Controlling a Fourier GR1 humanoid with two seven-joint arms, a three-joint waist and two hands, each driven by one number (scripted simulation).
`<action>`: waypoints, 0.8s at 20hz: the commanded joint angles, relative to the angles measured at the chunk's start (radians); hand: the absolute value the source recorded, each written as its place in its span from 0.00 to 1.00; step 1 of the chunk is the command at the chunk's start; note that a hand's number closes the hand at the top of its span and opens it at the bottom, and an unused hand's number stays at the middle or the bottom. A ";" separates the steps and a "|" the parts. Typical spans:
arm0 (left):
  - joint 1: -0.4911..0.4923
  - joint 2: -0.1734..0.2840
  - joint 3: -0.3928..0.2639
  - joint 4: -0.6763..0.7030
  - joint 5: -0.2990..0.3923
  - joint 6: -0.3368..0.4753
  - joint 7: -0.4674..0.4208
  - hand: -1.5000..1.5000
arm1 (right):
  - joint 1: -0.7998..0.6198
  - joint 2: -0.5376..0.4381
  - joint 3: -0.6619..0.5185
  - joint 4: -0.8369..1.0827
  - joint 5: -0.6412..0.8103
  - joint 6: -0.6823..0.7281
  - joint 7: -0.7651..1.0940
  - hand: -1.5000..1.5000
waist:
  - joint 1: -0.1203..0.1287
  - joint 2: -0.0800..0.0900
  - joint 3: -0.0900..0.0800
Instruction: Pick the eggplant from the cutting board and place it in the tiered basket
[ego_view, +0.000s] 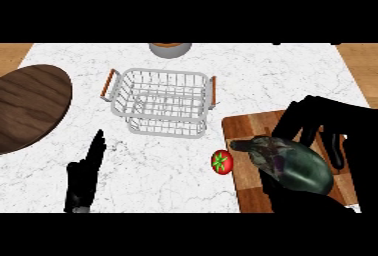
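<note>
While my right hand (325, 125) wraps over the eggplant (291, 162) on the wooden cutting board (244, 127), its dark fingers curl down around the far side of the vegetable, so I judge it grasping the eggplant rather than merely resting on it. The eggplant lies along the board's middle, stem end pointing toward the board's left edge, and I cannot tell whether it has cleared the wood. A red tomato (222, 161) sits on the marble counter (295, 75) just beside that edge, near the stem. My left hand (85, 175) rests at the lower left, fingers straight and released, holding nothing. The wire tiered basket (164, 100) stands close by, up and to the left of the board. To do this step well, I should lift straight up first so the stem passes over the tomato, then carry the eggplant left above the basket's rim between its 2 wooden handles.
</note>
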 joint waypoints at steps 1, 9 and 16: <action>-0.013 -0.001 -0.005 -0.022 -0.020 0.009 0.035 0.50 | -0.218 0.076 -0.016 0.043 -0.004 0.094 0.208 1.00 | 0.008 0.002 -0.001; -0.009 0.012 0.018 -0.024 0.005 -0.025 0.037 0.50 | -0.429 0.151 -0.116 0.356 0.033 0.040 0.161 1.00 | 0.015 0.004 -0.001; -0.005 -0.043 -0.010 0.060 -0.038 -0.003 -0.044 0.50 | -0.441 0.187 -0.096 0.613 0.091 -0.094 -0.005 1.00 | 0.016 0.007 -0.001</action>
